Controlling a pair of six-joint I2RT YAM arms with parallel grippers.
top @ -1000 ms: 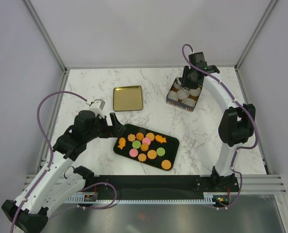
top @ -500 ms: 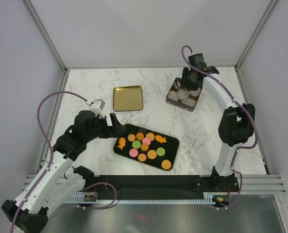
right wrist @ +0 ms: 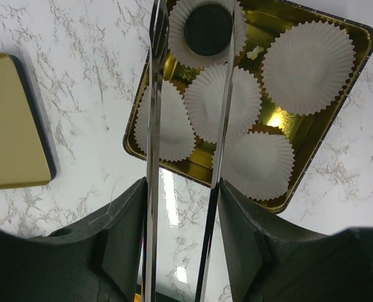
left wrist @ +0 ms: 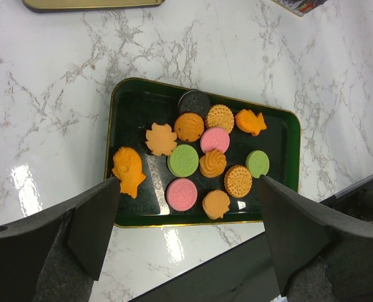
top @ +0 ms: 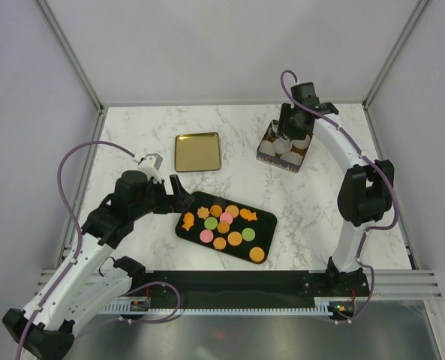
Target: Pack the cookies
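The cookies [top: 224, 225] lie on a black tray [top: 184, 234]: orange, pink and green rounds, a few orange shapes and one dark round. In the left wrist view the cookies [left wrist: 199, 160] fill the gold-rimmed tray [left wrist: 129, 100]. My left gripper [top: 175, 196] hangs open and empty above the tray's left end [left wrist: 187, 189]. My right gripper [top: 293, 124] is shut on metal tongs [right wrist: 153, 126] over the gold tin [right wrist: 356, 38]. A second dark cookie [right wrist: 207, 29] lies in a white paper cup, between the tong tips.
The tin [top: 266, 154] at the back right holds several white paper cups [right wrist: 309, 60]. Its gold lid [top: 197, 152] lies flat at the back centre, left of the tin, and shows in the right wrist view [right wrist: 10, 119]. A black rail runs along the near table edge.
My right gripper with the tongs has barely moved over the tin. The left arm has not moved.
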